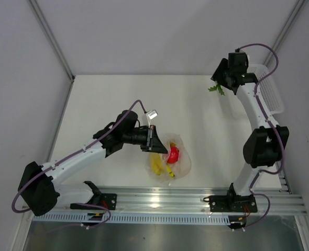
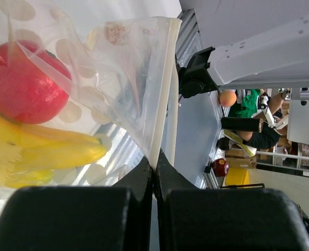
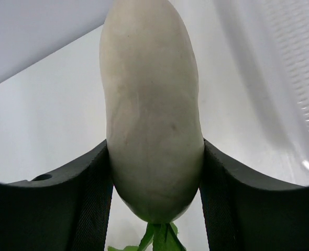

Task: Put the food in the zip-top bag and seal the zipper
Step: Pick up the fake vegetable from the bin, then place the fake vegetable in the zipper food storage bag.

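Observation:
The clear zip-top bag [image 1: 178, 163] lies near the table's front middle, with the round red fruit [image 1: 173, 153] and the yellow banana bunch [image 1: 158, 164] inside it. My left gripper [image 1: 153, 140] is shut on the bag's edge. In the left wrist view the fingertips [image 2: 144, 175] pinch the whitish zipper strip [image 2: 162, 94], with the red fruit [image 2: 21, 83] and banana [image 2: 44, 151] behind the plastic. My right gripper [image 1: 221, 82] is at the far right, shut on the white radish [image 3: 152, 115]. The radish's green leaves [image 1: 216, 89] hang below it.
A white mesh basket [image 1: 269, 89] stands at the far right edge, just beside the right gripper, and its wall [image 3: 296, 78] shows in the right wrist view. An aluminium rail [image 1: 186, 201] runs along the near edge with both arm bases on it.

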{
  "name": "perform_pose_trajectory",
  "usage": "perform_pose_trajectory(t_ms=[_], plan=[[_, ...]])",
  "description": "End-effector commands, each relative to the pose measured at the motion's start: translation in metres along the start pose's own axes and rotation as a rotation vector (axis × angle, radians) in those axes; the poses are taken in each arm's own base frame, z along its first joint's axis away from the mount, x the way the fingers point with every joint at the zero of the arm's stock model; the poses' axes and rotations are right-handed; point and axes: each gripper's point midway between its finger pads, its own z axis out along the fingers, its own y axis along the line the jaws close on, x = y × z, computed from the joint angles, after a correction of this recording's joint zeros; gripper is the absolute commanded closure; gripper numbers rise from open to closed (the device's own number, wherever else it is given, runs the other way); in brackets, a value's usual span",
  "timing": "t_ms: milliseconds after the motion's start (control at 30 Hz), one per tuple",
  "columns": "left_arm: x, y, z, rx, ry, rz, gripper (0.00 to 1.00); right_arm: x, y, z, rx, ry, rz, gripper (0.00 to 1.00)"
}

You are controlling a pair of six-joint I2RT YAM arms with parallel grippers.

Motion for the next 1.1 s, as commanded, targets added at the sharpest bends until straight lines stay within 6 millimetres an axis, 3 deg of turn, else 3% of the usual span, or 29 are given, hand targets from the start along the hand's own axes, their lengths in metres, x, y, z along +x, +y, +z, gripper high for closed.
perform_pose_trajectory(t_ms=[0,33,67,100,133,167,200,267,300,400,433,500,533,733,900,1067], plan=[[-0.001,-0.001,-0.009,-0.008,-0.036,0.027,0.99,-0.009,0.034,-0.074,-0.117,-0.056,-0.048,1.00],[0.000,0.001,-0.010,-0.010,-0.038,0.024,0.99,-0.005,0.038,-0.086,-0.140,-0.048,-0.048,1.00],[0.002,0.001,-0.011,-0.010,-0.038,0.019,0.99,0.014,0.035,-0.091,-0.151,-0.012,-0.059,1.00],[0.003,0.000,-0.012,-0.001,-0.047,0.027,0.99,0.024,0.044,-0.105,-0.195,0.005,-0.072,1.00],[0.007,0.004,-0.012,-0.004,-0.042,0.013,0.99,0.023,0.047,-0.130,-0.231,-0.020,-0.080,1.00],[0.006,0.004,-0.012,-0.003,-0.053,0.015,1.00,0.043,0.041,-0.135,-0.229,0.028,-0.107,1.00],[0.012,0.010,-0.012,-0.012,-0.049,-0.003,0.99,0.051,0.050,-0.159,-0.306,0.048,-0.126,1.00],[0.013,0.011,-0.013,-0.009,-0.065,-0.006,0.99,0.079,0.046,-0.173,-0.333,0.111,-0.162,1.00],[0.016,0.014,-0.014,-0.009,-0.071,-0.013,0.99,0.088,0.050,-0.196,-0.391,0.126,-0.179,1.00],[0.018,0.019,-0.017,-0.043,-0.075,-0.006,1.00,0.125,0.049,-0.219,-0.475,0.198,-0.201,1.00],[0.018,0.019,-0.019,-0.055,-0.074,0.000,0.99,0.128,0.050,-0.235,-0.518,0.197,-0.203,1.00],[0.020,0.020,-0.024,-0.092,-0.051,0.022,0.99,0.147,0.047,-0.246,-0.553,0.245,-0.213,1.00],[0.017,0.015,-0.026,-0.095,-0.050,0.041,0.99,0.157,0.051,-0.263,-0.612,0.260,-0.231,1.00],[0.019,0.004,-0.034,-0.107,0.035,0.110,0.99,0.204,0.051,-0.303,-0.735,0.395,-0.308,1.00],[0.022,0.012,-0.035,-0.134,0.030,0.112,1.00,0.222,0.042,-0.330,-0.773,0.436,-0.338,1.00],[0.018,0.013,-0.031,-0.131,0.018,0.107,0.99,0.232,0.051,-0.374,-0.929,0.532,-0.319,1.00]])
